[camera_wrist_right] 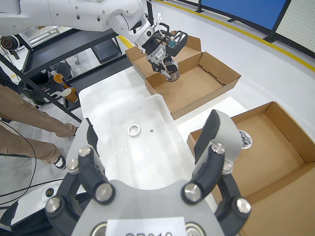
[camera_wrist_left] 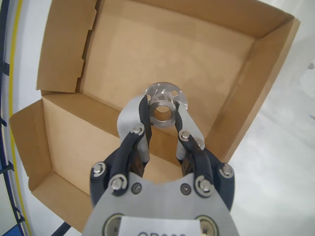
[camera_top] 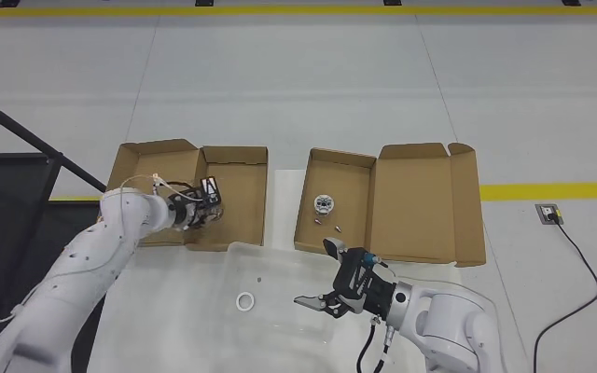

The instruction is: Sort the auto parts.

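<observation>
While the left gripper clamped a metal flange over the left box, the right gripper hung open over the bin, where a ring lay.

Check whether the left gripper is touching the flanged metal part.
Touching. In the left wrist view the left gripper clamps the flanged metal part, both pads pressed against its hub.

Just beside the metal ring, a dark speck is too small to identify. Farther from the ring, the right gripper half hides a round part.
</observation>
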Controlling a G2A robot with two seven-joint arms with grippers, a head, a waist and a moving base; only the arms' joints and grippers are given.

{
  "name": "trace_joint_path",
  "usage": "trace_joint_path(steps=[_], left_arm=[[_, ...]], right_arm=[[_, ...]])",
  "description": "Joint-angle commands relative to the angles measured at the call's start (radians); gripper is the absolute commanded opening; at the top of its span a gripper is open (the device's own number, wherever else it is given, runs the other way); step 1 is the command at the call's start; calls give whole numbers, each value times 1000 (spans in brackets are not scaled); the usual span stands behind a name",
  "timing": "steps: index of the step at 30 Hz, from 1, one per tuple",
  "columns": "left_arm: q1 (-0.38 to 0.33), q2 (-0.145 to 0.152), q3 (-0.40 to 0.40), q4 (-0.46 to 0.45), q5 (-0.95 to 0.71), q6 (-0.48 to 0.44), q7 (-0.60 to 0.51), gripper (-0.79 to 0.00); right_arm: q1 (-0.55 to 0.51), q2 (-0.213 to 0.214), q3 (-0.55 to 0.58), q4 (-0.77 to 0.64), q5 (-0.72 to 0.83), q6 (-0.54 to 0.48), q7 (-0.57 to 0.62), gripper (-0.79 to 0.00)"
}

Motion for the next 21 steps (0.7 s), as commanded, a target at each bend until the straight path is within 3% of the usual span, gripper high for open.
trace_joint_path(steps=[1, 9, 21], left_arm=[[-24, -30, 24, 54, 15, 1, 3, -785], [-89, -124, 75, 212, 56, 5, 30, -785], [-112, -218, 102, 362, 94, -5, 52, -785]], right_arm=[[0, 0, 0, 0, 0, 0, 0, 0], [0, 0, 0, 0, 0, 0, 0, 0], [0, 0, 0, 0, 0, 0, 0, 0]])
